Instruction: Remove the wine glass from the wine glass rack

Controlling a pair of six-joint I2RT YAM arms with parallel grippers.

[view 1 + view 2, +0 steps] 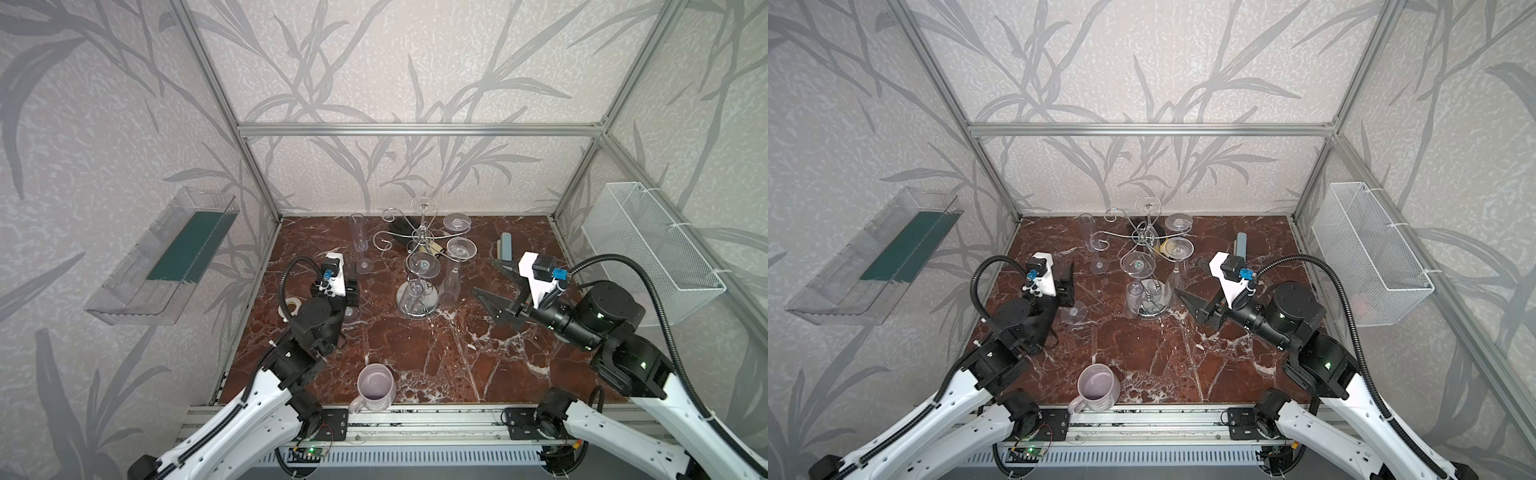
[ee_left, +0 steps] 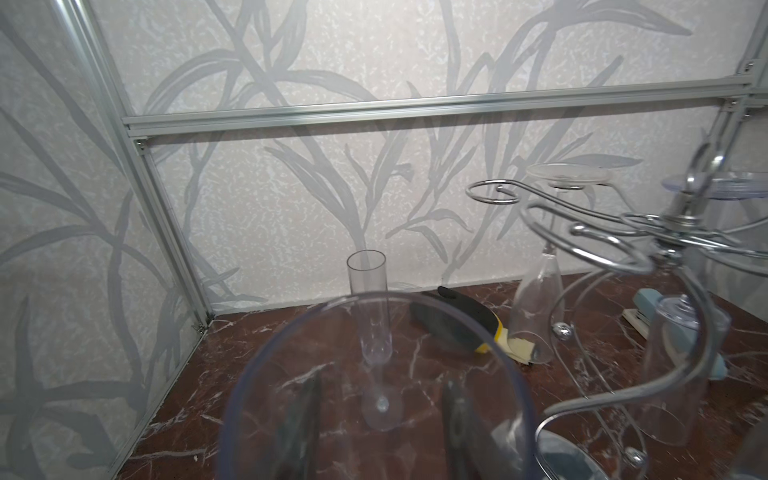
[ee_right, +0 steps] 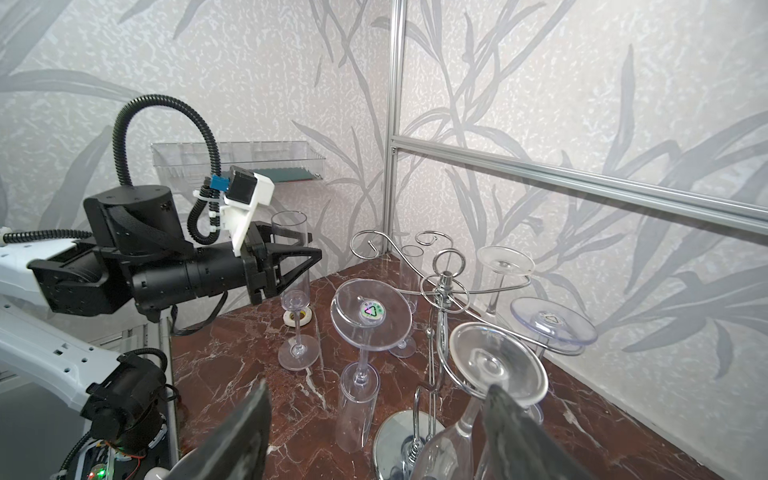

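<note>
1. Chrome wire wine glass rack (image 1: 423,237) stands mid-table toward the back wall, with its round base on the red-brown marble top (image 1: 436,357).
2. Four clear hanging glasses (image 1: 424,266) sit on its curling arms, feet up and bowls down.
3. The wine glass (image 3: 289,226) is off the rack. It is upright, to the left of the rack and apart from the scroll arms.
4. The left gripper (image 3: 311,249) pinches that glass by the bowl, one finger on each side. In the left wrist view the fingers (image 2: 307,411) show through the clear wall, with the rim close to the lens.
5. I cannot tell whether the held glass's foot touches the table. A white tape roll (image 1: 293,305) lies beside the left arm.
6. The right gripper (image 1: 483,275) is just right of the rack, jaws spread wide. In the right wrist view the bowl of one hanging glass shows between the two fingers, and no contact is visible.
7. A separate flute (image 1: 358,237) stands upright on the marble, back left of the rack.
8. A lilac mug (image 1: 375,388) sits at the front edge, and a black-and-yellow glove (image 2: 457,320) lies behind the rack.
</note>
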